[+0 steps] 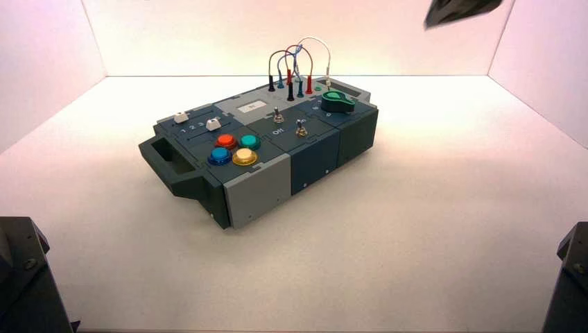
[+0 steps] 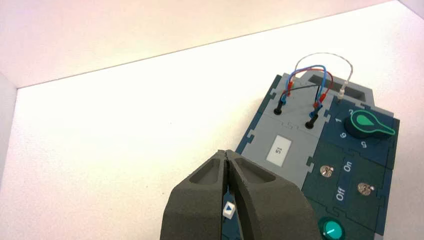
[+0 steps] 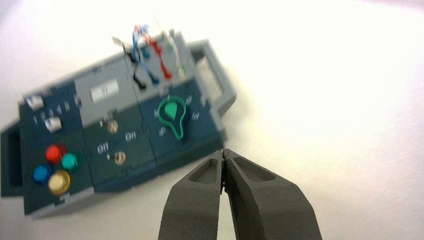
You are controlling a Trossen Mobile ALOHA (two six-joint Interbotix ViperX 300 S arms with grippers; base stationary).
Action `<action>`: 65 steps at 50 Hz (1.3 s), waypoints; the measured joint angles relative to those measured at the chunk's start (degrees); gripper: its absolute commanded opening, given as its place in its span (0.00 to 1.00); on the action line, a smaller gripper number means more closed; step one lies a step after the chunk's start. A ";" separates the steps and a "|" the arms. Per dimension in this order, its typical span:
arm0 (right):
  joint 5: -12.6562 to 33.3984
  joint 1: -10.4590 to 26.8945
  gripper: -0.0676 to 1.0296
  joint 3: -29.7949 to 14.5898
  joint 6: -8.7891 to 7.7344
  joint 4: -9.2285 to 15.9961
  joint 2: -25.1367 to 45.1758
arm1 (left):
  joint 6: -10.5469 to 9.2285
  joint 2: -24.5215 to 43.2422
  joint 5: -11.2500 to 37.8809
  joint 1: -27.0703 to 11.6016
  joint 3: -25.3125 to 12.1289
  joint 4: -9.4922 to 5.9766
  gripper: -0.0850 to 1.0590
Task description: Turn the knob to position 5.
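The dark green knob [image 1: 338, 101] sits at the far right end of the box [image 1: 267, 182], next to the wire jacks. Its tapered lobe lies toward the box's right edge in the high view. The left wrist view shows the knob [image 2: 369, 124] with small numerals round it, and the right wrist view shows the knob [image 3: 172, 115] blurred. My left gripper [image 2: 226, 152] is shut and empty, held above the box's slider end. My right gripper [image 3: 223, 151] is shut and empty, in the air off the box's side nearest the knob. A dark part of the right arm [image 1: 461, 10] shows at the top right.
On the box are red [image 1: 225, 141], teal [image 1: 249, 141], blue [image 1: 220, 156] and yellow [image 1: 244, 157] push buttons, two metal toggle switches [image 1: 301, 129] by "On"/"Off" lettering, two white slider caps [image 1: 213, 124], and looped wires [image 1: 298, 66]. The arm bases [image 1: 24, 277] fill the near corners.
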 measured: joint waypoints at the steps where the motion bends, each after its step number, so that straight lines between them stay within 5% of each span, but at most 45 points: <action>1: 0.35 0.00 0.04 -0.62 0.00 0.09 1.23 | 0.00 0.09 0.00 0.00 0.09 0.00 0.05; 16: 1.76 0.62 0.04 -6.94 0.00 0.26 14.06 | 0.00 0.00 0.00 0.00 0.18 -0.09 0.05; 37: 3.96 6.24 0.04 -16.00 0.00 0.35 30.06 | 0.00 0.18 0.00 0.00 0.18 -0.09 0.05; 65: 5.10 6.33 0.04 -18.02 0.09 0.35 35.95 | 0.00 0.18 -0.09 0.00 0.18 -0.09 0.05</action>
